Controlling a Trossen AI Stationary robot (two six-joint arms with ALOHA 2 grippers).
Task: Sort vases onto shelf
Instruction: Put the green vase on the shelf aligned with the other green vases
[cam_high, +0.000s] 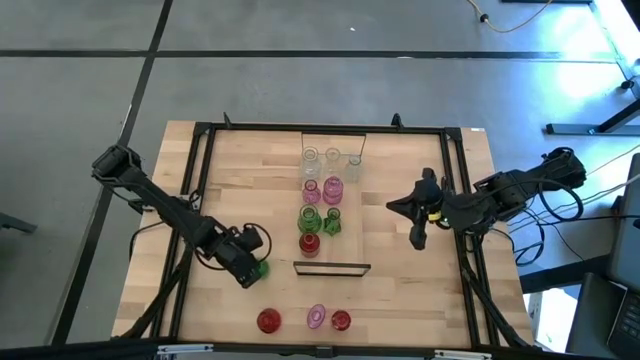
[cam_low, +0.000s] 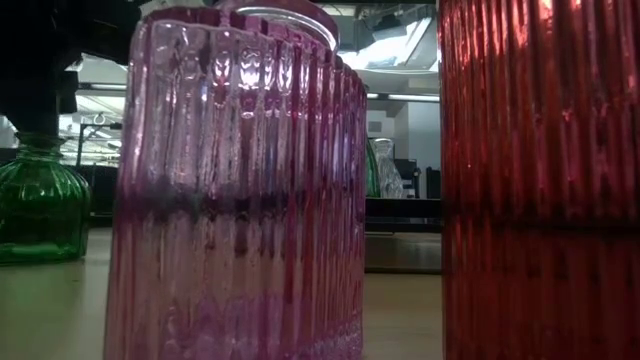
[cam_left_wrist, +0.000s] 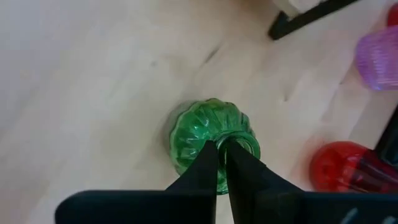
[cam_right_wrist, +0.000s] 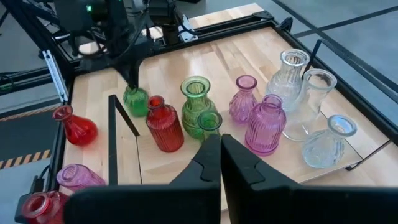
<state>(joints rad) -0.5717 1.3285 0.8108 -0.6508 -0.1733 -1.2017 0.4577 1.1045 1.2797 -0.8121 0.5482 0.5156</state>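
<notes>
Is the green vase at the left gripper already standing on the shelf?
No: the green vase at the left gripper stands on the tabletop, outside the shelf.

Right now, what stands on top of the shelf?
On the shelf stand eight vases: three clear, two pink, two green and a red vase. In the right wrist view, the right gripper covers part of the small green one.

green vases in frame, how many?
3. Two stand on the shelf: a tall green vase and a smaller green vase beside it. The third green vase is on the tabletop, off the shelf, gripped at its neck by the left gripper.
</notes>
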